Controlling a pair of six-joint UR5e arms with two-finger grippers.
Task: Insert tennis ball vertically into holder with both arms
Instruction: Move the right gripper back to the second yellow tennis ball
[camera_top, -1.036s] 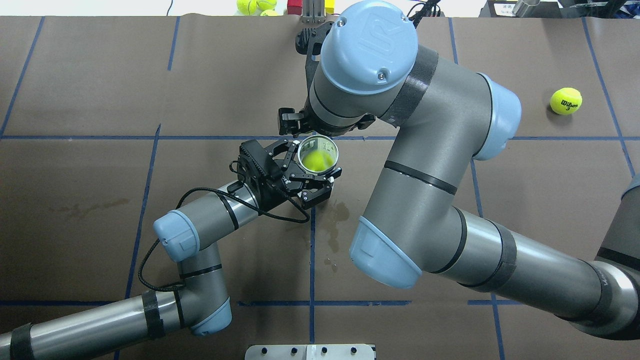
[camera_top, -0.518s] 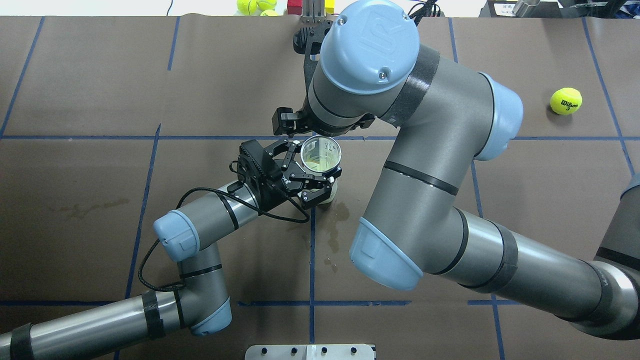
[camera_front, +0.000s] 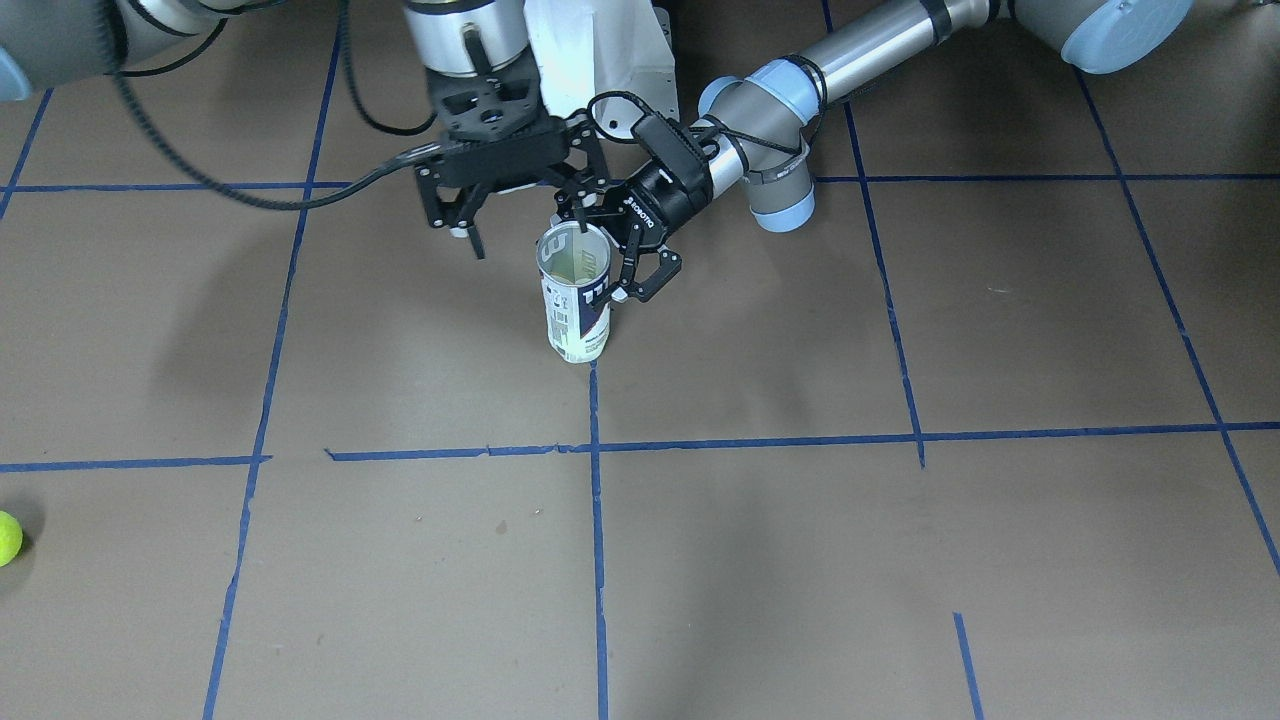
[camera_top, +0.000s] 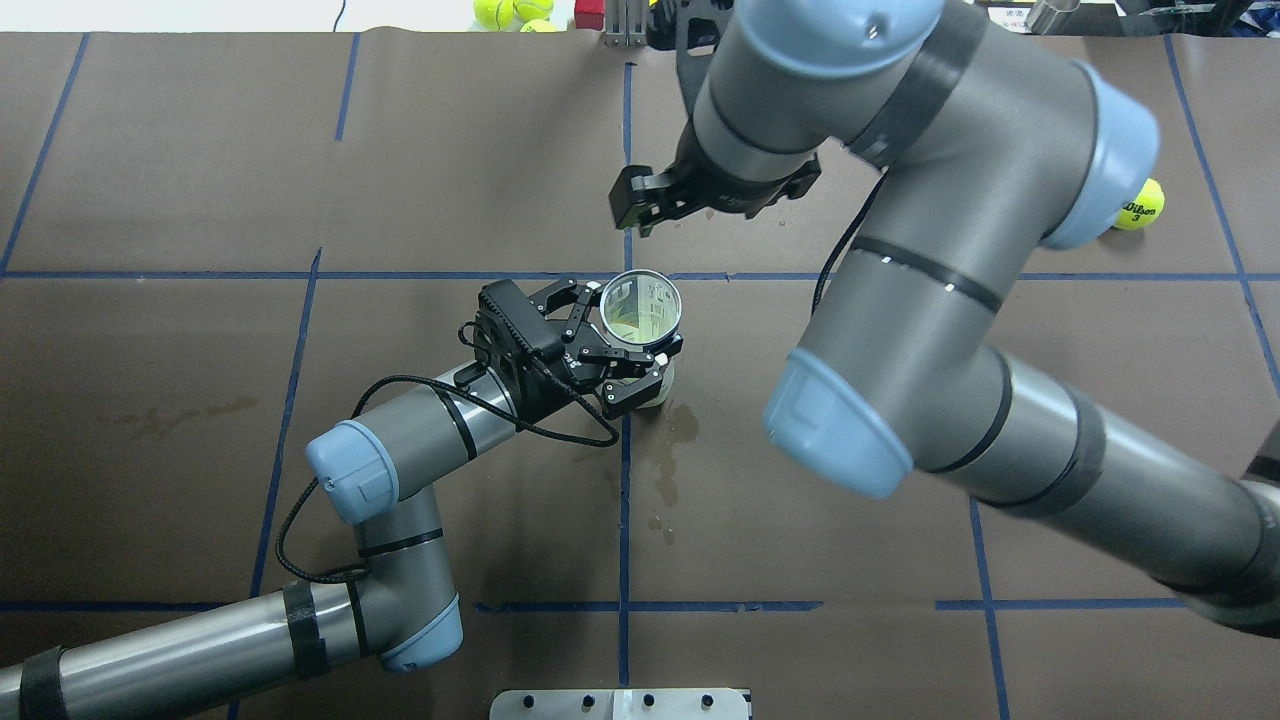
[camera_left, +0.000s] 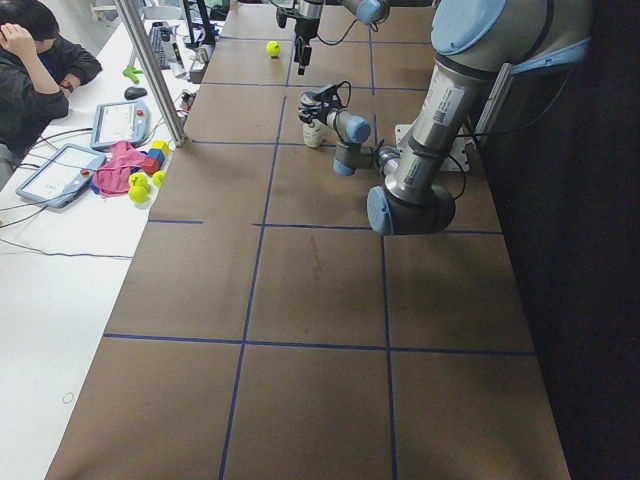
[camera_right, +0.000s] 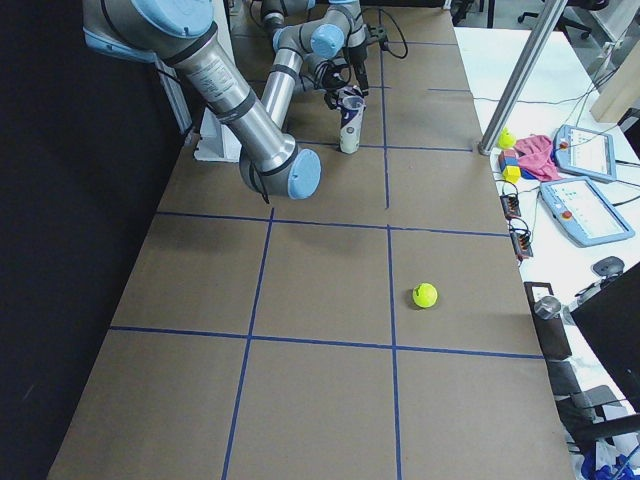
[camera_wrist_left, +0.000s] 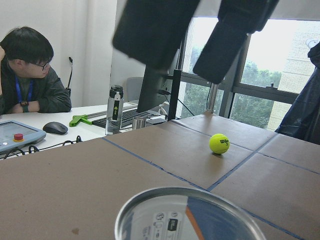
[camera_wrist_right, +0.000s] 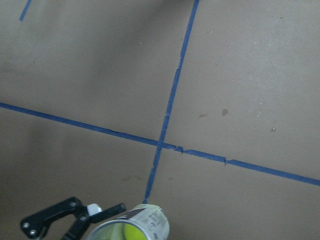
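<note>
Clear-plastic cylindrical tennis ball can (camera_front: 577, 300), white-navy label, upright on brown table (camera_top: 150, 420) at blue tape line; yellow-green ball (camera_wrist_right: 122, 233) inside. Left black gripper (camera_top: 640, 345) clamped around can near rim. Right black gripper (camera_front: 520, 205) above, beside rim, jaws apart, empty. Loose yellow-green tennis ball (camera_wrist_left: 219, 143) marked "Wilson" well apart.

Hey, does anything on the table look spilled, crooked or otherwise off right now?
Yes: a dark stain marks the brown table cover, next to the tennis ball can, as if liquid had spilled. The can stands upright, and nothing looks damaged.
</note>
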